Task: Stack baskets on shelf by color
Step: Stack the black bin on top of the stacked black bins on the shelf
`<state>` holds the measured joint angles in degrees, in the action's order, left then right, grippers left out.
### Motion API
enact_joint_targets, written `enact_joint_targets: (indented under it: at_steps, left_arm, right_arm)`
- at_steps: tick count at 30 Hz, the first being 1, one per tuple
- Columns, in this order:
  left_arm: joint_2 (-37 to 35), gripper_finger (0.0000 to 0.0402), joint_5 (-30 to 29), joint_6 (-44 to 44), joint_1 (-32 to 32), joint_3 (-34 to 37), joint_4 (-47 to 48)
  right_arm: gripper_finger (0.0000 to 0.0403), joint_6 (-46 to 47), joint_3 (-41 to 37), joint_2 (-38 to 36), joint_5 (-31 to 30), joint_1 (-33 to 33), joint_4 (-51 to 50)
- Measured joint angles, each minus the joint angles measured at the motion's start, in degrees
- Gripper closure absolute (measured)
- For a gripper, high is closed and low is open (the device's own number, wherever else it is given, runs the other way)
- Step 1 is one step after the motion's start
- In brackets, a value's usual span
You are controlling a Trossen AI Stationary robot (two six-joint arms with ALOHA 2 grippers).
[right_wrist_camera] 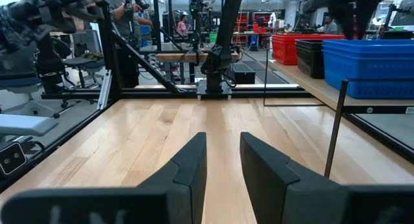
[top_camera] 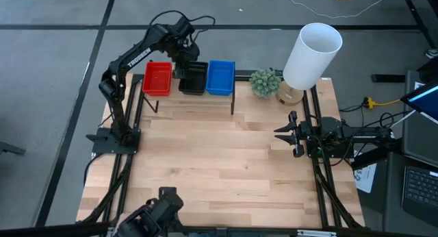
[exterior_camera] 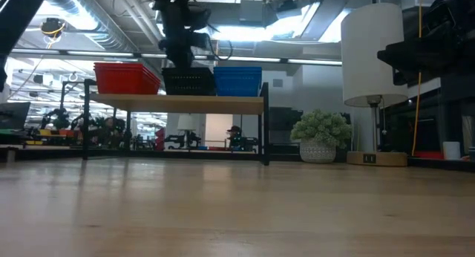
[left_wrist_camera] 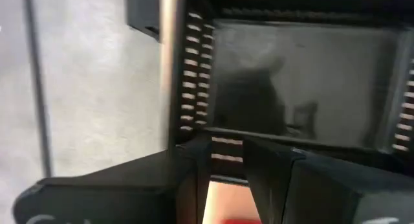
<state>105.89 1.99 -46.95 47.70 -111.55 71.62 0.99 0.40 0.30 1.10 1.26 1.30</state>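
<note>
The shelf [exterior_camera: 178, 103] stands at the table's far edge and carries red baskets [top_camera: 157, 78] at its left, black baskets [top_camera: 196, 79] in the middle and blue baskets [top_camera: 221, 77] at its right. My left gripper [top_camera: 183, 67] hangs over the far-left corner of the black baskets [left_wrist_camera: 304, 81], pointing down, fingers a little apart. Its wrist view looks into the top black basket, and the wall [left_wrist_camera: 228, 149] on the red side shows in the gap between the fingers. My right gripper [top_camera: 282, 134] waits open at the table's right edge, level, pointing left. My left gripper [left_wrist_camera: 226, 149] stands from above at the top black basket's far-left corner. Its fingers are spread along the wall on the red side, not across it. Whether a fingertip touches the rim I cannot tell.
A white lamp [top_camera: 311, 55] and a small potted plant [top_camera: 265, 81] stand right of the shelf at the far right corner. The wooden tabletop [top_camera: 219, 161] stretches between the shelf and the near edge. Black frame posts run along both sides of the table.
</note>
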Motion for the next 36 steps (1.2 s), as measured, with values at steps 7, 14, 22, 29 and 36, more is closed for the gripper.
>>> enact_joint_targets:
  at_steps: [7, 14, 22, 29, 36]
  left_arm:
    - [0.0, 0.0321, 0.91, 1.42, 0.15, 1.37, 3.88]
    - [0.0, 0.0321, -0.29, 1.91, -0.31, 1.49, 3.86]
    - [0.0, 0.0321, -3.23, 3.21, -0.45, 1.51, 4.76]
    - [0.0, 0.0321, -3.23, 3.25, -0.5, 1.51, 4.64]
    - [-0.36, 0.0321, -0.97, 3.25, -1.82, 1.54, 3.53]
  right_arm:
    - [0.0308, 0.0, 0.0, 0.0, 0.02, 0.0, 0.0]
    - [0.0308, 0.0, 0.0, 0.0, 0.02, -0.02, -0.02]
    - [0.0308, 0.0, 0.01, 0.0, 0.01, 0.0, 0.0]
    - [0.0308, 0.0, 0.0, 0.0, 0.02, 0.0, 0.0]
    - [0.0308, 0.0, 0.0, 0.0, 0.0, 0.0, 0.0]
